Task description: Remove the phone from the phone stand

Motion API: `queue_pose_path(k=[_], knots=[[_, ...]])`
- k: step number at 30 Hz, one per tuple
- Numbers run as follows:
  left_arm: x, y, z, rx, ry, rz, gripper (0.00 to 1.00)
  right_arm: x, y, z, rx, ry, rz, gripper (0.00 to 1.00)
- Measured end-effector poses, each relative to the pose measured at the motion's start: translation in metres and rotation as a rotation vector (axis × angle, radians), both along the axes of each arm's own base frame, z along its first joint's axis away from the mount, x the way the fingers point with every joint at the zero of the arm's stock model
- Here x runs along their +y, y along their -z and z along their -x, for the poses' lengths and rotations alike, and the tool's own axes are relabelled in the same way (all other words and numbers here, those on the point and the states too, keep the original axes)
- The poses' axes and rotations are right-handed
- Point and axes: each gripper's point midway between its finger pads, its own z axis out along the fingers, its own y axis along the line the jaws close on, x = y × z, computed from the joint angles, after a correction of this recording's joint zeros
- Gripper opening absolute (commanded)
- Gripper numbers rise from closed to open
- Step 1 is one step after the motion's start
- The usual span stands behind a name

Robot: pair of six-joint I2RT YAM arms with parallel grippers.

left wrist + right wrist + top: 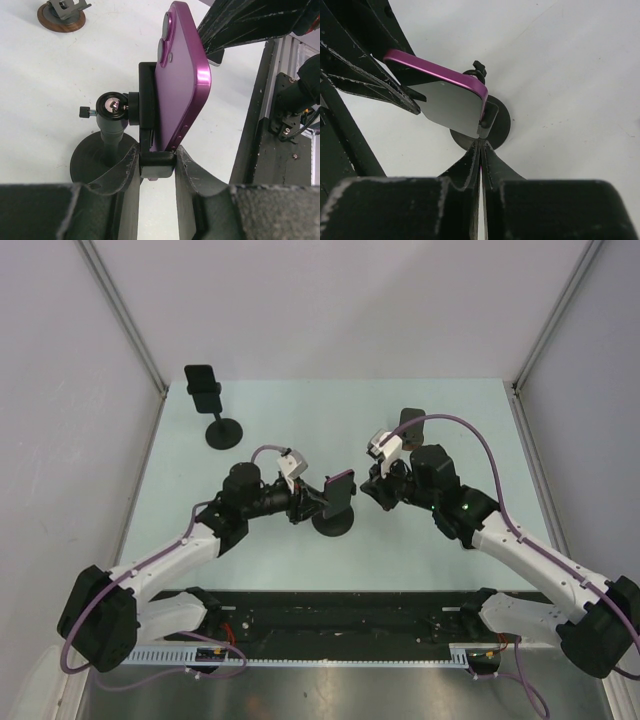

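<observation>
A purple phone (340,494) stands upright in the clamp of a black phone stand (333,524) at the table's middle. In the left wrist view my left gripper (157,161) is shut on the stand's black clamp (157,161) just under the phone (182,75); the stand's post and round base (107,137) are to its left. My right gripper (373,492) is shut and empty just right of the phone. In the right wrist view its closed tips (481,142) sit right at the clamp's side arm (490,117), below the phone's screen (450,102).
A second black phone stand (211,406) stands at the back left. A small dark object (410,418) sits behind the right arm; a brown round base with a grey top (61,15) shows in the left wrist view. A black rail (340,615) runs along the near edge.
</observation>
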Motion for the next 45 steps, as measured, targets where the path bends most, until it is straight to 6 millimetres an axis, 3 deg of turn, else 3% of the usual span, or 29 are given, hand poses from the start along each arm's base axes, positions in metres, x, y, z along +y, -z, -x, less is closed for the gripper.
queue_pose_path(k=[1,4,6,12,17,25,31,35,38,41,42,44,45], knots=[[0.000,0.000,0.001,0.002,0.000,-0.001,0.00,0.001,-0.001,0.000,0.000,0.001,-0.002,0.44],[0.002,-0.001,0.002,0.008,-0.009,-0.003,0.00,0.003,-0.003,0.002,0.014,0.028,-0.021,0.89],[0.004,-0.002,0.003,0.010,-0.016,-0.004,0.00,0.007,-0.008,0.005,0.014,0.049,-0.042,1.00],[0.003,-0.002,0.005,0.013,-0.027,-0.007,0.00,0.033,-0.029,0.018,-0.025,0.085,-0.124,1.00],[0.003,-0.002,0.005,0.011,-0.031,-0.009,0.00,0.050,-0.042,0.012,-0.053,0.166,-0.198,1.00],[0.003,-0.001,0.006,0.009,-0.034,-0.010,0.00,0.060,-0.032,-0.011,-0.067,0.327,-0.232,1.00],[0.003,-0.001,0.008,0.007,-0.036,-0.011,0.00,0.058,-0.019,-0.015,-0.073,0.371,-0.243,1.00],[0.003,-0.001,0.007,0.006,-0.039,-0.012,0.00,0.060,0.005,-0.011,-0.056,0.364,-0.214,0.96],[0.003,0.000,0.008,0.007,-0.040,-0.012,0.00,0.062,0.006,-0.010,-0.064,0.371,-0.239,0.87],[0.003,-0.001,0.007,0.006,-0.040,-0.011,0.00,0.065,0.006,-0.008,-0.069,0.366,-0.263,0.60],[0.003,-0.001,0.007,0.006,-0.041,-0.011,0.00,0.065,0.006,-0.008,-0.079,0.368,-0.262,0.36],[0.004,-0.001,0.007,0.006,-0.044,-0.012,0.00,0.064,0.007,-0.009,-0.092,0.368,-0.260,0.17],[0.004,-0.001,0.007,0.005,-0.045,-0.012,0.00,0.065,0.006,-0.009,-0.094,0.365,-0.264,0.01]])
